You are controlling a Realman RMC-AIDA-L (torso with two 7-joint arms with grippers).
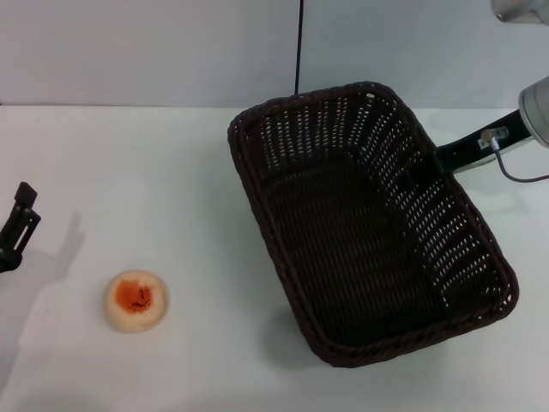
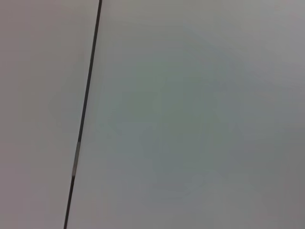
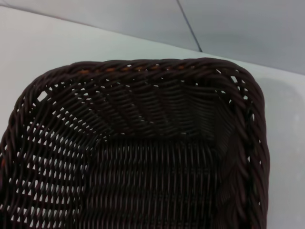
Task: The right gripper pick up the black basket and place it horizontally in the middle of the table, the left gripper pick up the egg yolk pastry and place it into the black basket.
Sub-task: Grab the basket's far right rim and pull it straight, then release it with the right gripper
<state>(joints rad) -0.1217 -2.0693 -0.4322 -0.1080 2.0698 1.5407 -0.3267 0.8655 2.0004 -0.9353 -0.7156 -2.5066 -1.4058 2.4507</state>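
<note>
Right gripper point(image 1: 431, 163) pinches black basket point(image 1: 360, 223) rim; left gripper point(image 1: 17, 225) idle, aperture unclear.

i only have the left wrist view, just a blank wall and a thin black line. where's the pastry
Observer: In the head view the egg yolk pastry sits on the table, at the robot's left front.
Operator: and my left gripper
Observer: The left gripper is at the far left edge, apart from the pastry.
Operator: basket ready
Observer: The black basket lies skewed, with the right gripper at its right rim.
</note>
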